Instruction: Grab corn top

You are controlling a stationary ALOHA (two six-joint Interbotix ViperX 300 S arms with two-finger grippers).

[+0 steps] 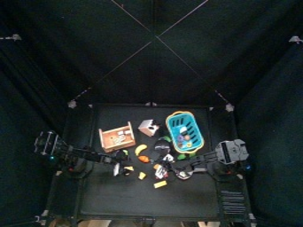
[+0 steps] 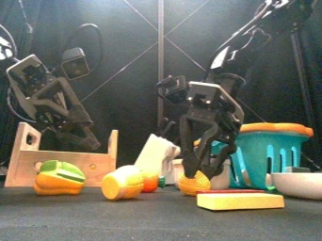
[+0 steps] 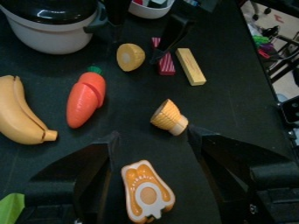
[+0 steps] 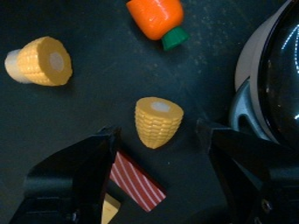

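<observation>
— How do the jaws stand?

— Both pairs are spread wide with nothing between them. In the right wrist view the right gripper [image 4: 158, 162] hangs over a short piece of corn [image 4: 159, 121] that lies on the black table [image 4: 70, 114], in line with the gap between its jaws but not touching either one.

— Start from the top view, then.

— The arms come in from each side low on the table [image 1: 112, 199]. A wooden rack [image 1: 116, 136] sits toward the left, a teal basket [image 1: 186, 129] toward the right, and small toy foods lie scattered between the arms. Some are too small there to tell apart.

— And the front view?

— The right gripper [image 2: 208, 162] points down just above a yellow piece on the table, beside a flat yellow block [image 2: 240, 200]. The left arm hangs in front of the wooden rack [image 2: 56, 158].

— The left wrist view?

— The left gripper [image 3: 158, 162] hovers over a cut toy [image 3: 145, 188] pepper. Beyond it lie a corn top [image 3: 170, 116], a carrot [image 3: 86, 96] and a banana [image 3: 24, 109]. A bacon strip [image 3: 166, 64] lies just beside the yellow block [image 3: 191, 66].

— The right wrist view?

— A second tapered corn piece [image 4: 38, 61] lies well apart from the first, the carrot [image 4: 156, 15] lies farther off, and the bacon strip [image 4: 138, 182] is near the jaws.
</observation>
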